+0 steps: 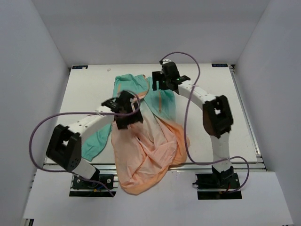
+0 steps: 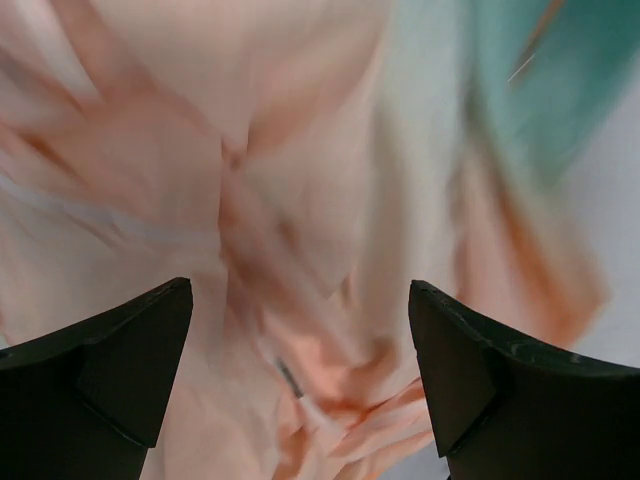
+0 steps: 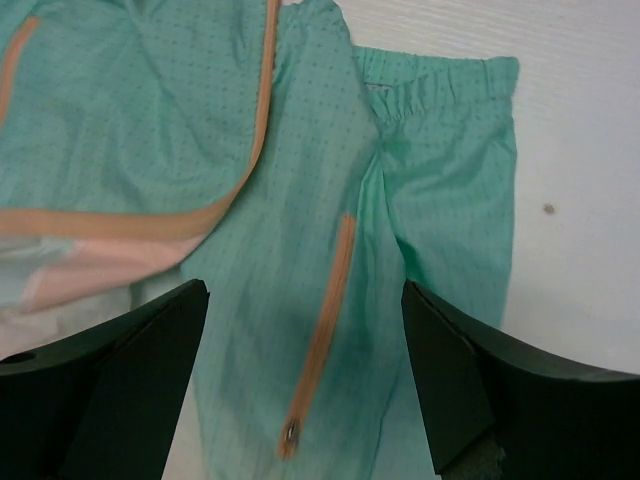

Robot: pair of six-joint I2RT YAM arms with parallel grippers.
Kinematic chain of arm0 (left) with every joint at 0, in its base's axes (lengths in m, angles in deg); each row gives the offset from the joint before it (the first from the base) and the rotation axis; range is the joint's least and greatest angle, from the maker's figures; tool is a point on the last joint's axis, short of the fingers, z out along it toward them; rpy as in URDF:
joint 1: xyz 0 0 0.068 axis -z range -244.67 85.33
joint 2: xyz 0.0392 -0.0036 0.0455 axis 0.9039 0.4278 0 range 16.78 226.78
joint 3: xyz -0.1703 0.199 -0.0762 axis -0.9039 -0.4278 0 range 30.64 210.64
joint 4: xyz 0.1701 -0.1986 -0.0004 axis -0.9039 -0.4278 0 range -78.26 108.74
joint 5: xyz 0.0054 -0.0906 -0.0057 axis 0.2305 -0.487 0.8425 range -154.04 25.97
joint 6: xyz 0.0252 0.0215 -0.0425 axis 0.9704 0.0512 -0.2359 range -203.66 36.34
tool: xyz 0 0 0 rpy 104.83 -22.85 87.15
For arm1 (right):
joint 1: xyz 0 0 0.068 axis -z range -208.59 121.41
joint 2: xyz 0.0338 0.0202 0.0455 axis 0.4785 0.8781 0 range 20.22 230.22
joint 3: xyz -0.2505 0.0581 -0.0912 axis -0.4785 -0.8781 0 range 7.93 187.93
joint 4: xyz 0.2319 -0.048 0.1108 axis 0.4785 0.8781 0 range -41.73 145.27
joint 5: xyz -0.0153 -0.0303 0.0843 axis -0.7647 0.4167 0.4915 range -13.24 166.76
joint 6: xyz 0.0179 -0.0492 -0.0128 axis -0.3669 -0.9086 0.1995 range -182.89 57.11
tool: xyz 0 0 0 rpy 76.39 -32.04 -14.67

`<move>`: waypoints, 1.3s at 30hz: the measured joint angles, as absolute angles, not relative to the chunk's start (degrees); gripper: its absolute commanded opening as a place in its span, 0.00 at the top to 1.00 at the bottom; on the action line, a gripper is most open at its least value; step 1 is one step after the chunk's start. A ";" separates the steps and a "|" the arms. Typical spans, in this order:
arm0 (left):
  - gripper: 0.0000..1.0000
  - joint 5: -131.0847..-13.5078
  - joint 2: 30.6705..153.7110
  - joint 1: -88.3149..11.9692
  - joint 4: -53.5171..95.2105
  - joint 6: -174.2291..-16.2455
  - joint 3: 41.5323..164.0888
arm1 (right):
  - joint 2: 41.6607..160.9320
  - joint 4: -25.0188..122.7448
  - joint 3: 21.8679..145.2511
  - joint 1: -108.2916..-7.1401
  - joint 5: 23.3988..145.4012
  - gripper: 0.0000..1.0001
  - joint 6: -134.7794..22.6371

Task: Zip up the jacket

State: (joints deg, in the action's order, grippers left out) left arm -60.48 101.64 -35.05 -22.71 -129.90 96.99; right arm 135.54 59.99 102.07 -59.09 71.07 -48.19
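The jacket [image 1: 150, 146] lies crumpled mid-table, its teal part [image 1: 129, 84] toward the back and its peach part spilling over the near edge. My left gripper [image 1: 128, 112] hovers open over peach folds [image 2: 300, 150]; a small dark metal piece [image 2: 288, 378] lies between the fingers [image 2: 120, 370], nothing gripped. My right gripper [image 1: 161, 83] is open above the teal fabric [image 3: 440, 200], where a short orange zipper [image 3: 328, 320] ends in a metal pull [image 3: 290, 435]. A long orange zipper tape [image 3: 255, 150] curves across at upper left.
White walls enclose the table [image 1: 216, 94] at the back and on both sides. An elastic-gathered teal edge [image 3: 440, 85] lies on the white tabletop [image 3: 580, 200]. Purple cables [image 1: 188, 117] loop from both arms.
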 measured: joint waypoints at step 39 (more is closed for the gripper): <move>0.02 -73.88 159.67 -45.71 -14.47 -109.92 164.00 | 86.87 73.74 55.08 -76.14 69.01 0.41 -26.11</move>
